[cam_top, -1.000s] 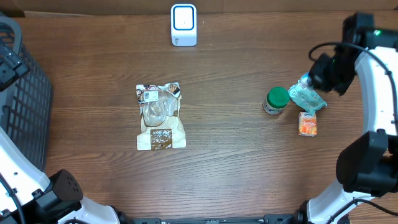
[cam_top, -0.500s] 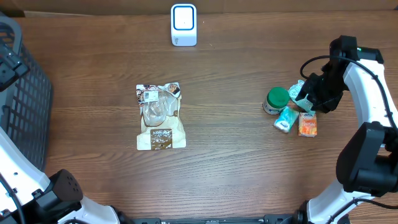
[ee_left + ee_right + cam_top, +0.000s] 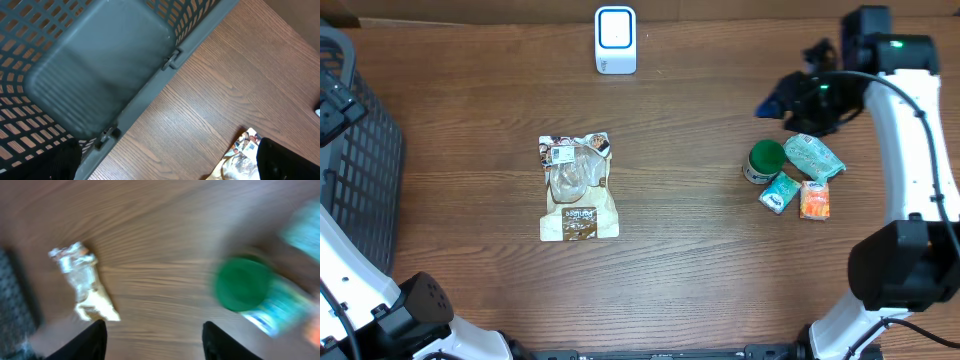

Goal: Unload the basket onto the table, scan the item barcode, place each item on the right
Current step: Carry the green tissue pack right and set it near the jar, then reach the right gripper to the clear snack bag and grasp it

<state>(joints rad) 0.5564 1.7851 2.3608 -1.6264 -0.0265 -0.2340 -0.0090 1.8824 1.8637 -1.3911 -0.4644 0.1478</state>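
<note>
while the right gripper (image 3: pixel 152 342) hangs open and empty near the green-lidded jar (image 3: pixel 243 283), a centred, level approach looks wisest, the left gripper (image 3: pixel 165 165) likewise open.

A dark grey plastic basket (image 3: pixel 370 170) stands at the left edge of the wooden table (image 3: pixel 700 270), well left of the snack bag (image 3: pixel 578 188), and the frame cuts off most of it. Its walls are a lattice of rectangular openings. From the left wrist view the basket (image 3: pixel 100 65) shows a solid floor with fine ribbing toward one end, and a thick rim carrying two small clips (image 3: pixel 171 59), one farther along than the other. The table is dark brown, with the grain running left to right. Along its far edge, behind the white scanner (image 3: pixel 615 40), lies a lighter tan strip (image 3: pixel 470 10).
</note>
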